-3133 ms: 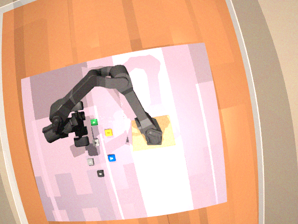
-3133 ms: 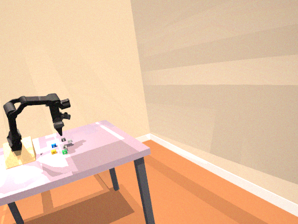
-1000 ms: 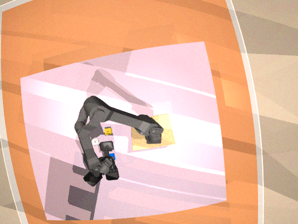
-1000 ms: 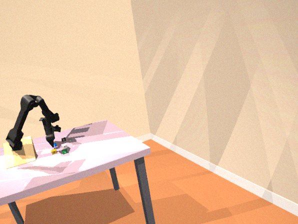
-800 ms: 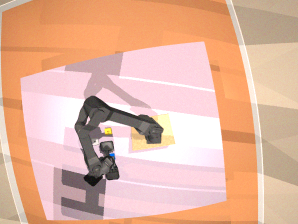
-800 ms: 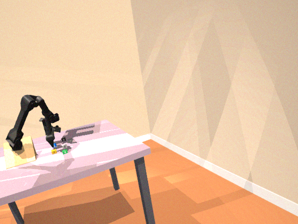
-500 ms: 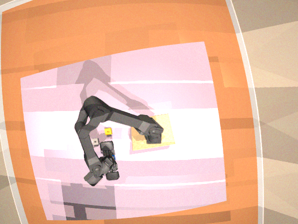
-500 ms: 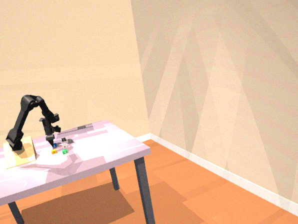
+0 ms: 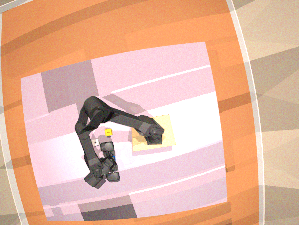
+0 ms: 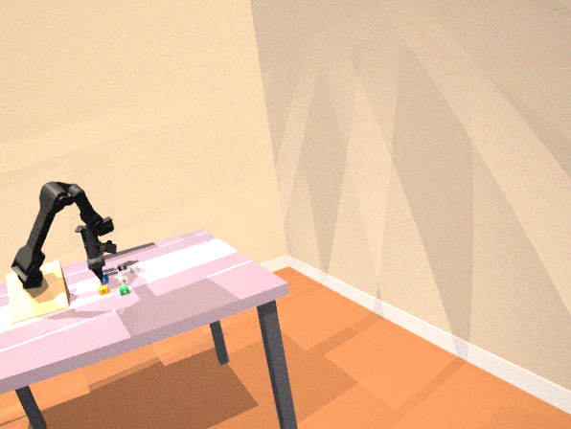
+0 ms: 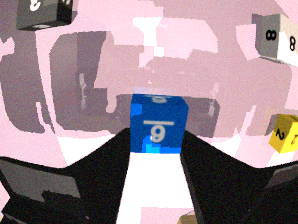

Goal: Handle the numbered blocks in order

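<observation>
The blue block (image 10: 105, 278) (image 11: 159, 137) shows a looped digit, 6 or 9, beside a bar. My gripper (image 9: 113, 160) (image 10: 102, 279) (image 11: 154, 135) is shut on it, with a fingertip against each side. The block looks to be at table level. A yellow block (image 9: 108, 132) (image 10: 103, 290) (image 11: 285, 134) shows 2. A white block (image 9: 96, 142) (image 10: 125, 280) (image 11: 286, 37) shows 8. A black block (image 10: 122, 267) (image 11: 44, 14) seems to show 3. A green block (image 10: 125, 290) and another white block (image 10: 134, 269) have digits too small to read.
The arm stands on a pale yellow base board (image 9: 166, 125) (image 10: 57, 273). In the top view the arm hides the green, black and other white blocks. The yellow and 8 blocks stand close to one side of the gripper.
</observation>
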Robot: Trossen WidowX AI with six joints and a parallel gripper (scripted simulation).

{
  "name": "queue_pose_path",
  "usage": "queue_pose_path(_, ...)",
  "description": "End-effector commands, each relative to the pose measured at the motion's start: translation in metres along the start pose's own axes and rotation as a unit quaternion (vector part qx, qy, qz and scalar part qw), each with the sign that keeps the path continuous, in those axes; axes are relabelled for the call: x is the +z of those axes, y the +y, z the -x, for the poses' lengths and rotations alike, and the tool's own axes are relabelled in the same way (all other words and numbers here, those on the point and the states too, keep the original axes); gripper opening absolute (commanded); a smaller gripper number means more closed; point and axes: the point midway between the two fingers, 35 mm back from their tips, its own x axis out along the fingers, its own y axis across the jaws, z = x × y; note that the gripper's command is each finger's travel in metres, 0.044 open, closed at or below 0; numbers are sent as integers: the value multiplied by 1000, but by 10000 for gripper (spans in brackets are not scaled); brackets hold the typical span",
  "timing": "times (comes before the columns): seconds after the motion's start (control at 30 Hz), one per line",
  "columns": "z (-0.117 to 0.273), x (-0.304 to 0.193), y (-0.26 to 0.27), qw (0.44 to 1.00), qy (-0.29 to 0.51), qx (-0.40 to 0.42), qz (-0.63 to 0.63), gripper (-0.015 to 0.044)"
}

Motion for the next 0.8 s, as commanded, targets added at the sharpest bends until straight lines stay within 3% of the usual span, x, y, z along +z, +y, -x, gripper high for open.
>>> queue_pose_path(0.0,0,1,0,1000,-3,-2,3,120)
queue_pose_path(0.77,15,1,0,1000,-3,-1,3,120)
